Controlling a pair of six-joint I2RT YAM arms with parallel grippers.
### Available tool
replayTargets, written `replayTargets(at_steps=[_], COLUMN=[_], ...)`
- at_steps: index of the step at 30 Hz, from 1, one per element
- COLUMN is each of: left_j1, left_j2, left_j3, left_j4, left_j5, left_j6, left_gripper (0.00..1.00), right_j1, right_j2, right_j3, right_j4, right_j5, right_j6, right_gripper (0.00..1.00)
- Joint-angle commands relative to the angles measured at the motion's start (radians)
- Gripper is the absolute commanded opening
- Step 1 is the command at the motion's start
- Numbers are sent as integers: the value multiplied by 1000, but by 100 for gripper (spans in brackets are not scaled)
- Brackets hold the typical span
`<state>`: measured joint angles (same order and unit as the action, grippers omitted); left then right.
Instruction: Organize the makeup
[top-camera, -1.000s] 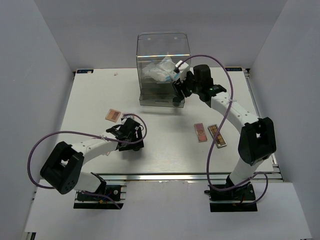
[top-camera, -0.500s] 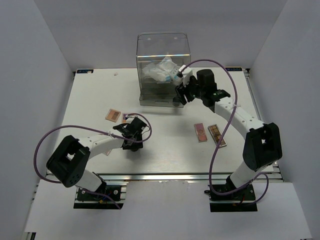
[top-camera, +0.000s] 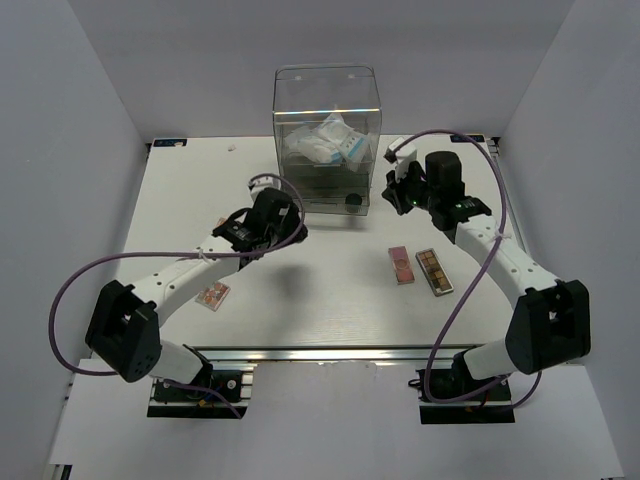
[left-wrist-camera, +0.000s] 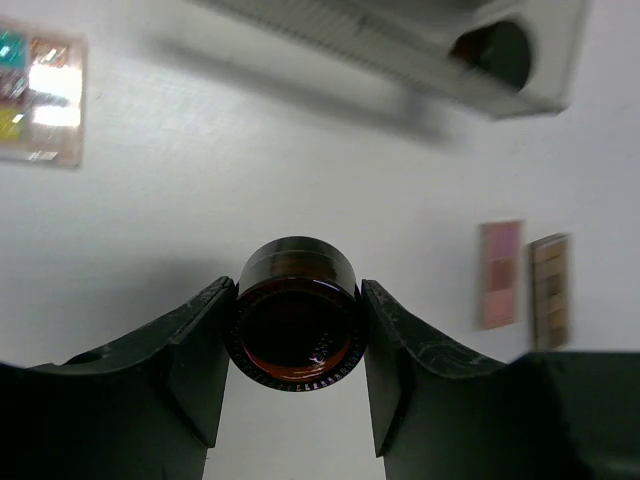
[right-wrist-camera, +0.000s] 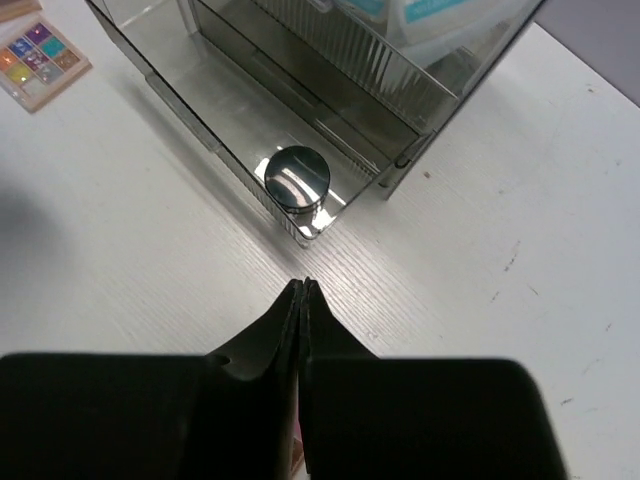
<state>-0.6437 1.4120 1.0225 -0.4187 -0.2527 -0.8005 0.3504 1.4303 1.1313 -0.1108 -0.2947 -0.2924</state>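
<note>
My left gripper is shut on the small round dark jar, held above the table in front of the clear drawer box. In the top view the left gripper hovers just left of the box's front. My right gripper is shut with nothing in it, its tip close to the box's front right corner, as the top view of the right gripper also shows. A black cylinder stands in the box's low tray. The white-blue packet lies inside the box. A pink palette and a brown palette lie side by side on the table.
A multicolour palette lies beside the left arm's forearm, and another multicolour palette shows at the top left of the left wrist view. Grey walls enclose the table on three sides.
My left gripper has closed on the jar and carried it up and right toward the box. My right gripper has drawn back to the right of the box and shut.
</note>
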Motion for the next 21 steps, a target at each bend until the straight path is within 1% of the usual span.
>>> replayTargets(at_steps=[1, 5, 8, 9, 11, 12, 15, 18, 19, 20, 21], left_j1=[45, 84, 110, 119, 127, 128, 128, 128, 128, 128, 130], left_j2=[16, 97, 169, 211, 252, 289, 361, 412, 419, 429, 441], left_j3=[82, 168, 205, 212, 240, 252, 307, 367, 390, 401, 410], left_j4=[161, 308, 411, 454, 507, 517, 526, 509, 502, 494, 489], left_j5=[87, 142, 167, 168, 173, 167, 156, 144, 141, 138, 133], left_j6=[-74, -152, -250, -305, -357, -406, -463, -494, -497, -502, -500], left_gripper=[0, 0, 0, 0, 0, 0, 1, 10, 24, 31, 34], right_j1=[-14, -28, -36, -37, -41, -41, -42, -44, -44, -44, -44], right_j2=[-54, -90, -106, -114, -122, -128, -136, -142, -140, -139, -137], right_j3=[-41, -83, -105, -110, -120, -123, -134, -143, -146, -148, -148], right_j4=[36, 42, 42, 43, 45, 46, 51, 56, 56, 56, 56], right_j5=[-14, -3, 0, 2, 6, 8, 8, 9, 8, 6, 5], right_j6=[25, 44, 45, 45, 45, 45, 48, 48, 48, 48, 45], right_gripper=[0, 0, 0, 0, 0, 0, 0, 0, 0, 1, 4])
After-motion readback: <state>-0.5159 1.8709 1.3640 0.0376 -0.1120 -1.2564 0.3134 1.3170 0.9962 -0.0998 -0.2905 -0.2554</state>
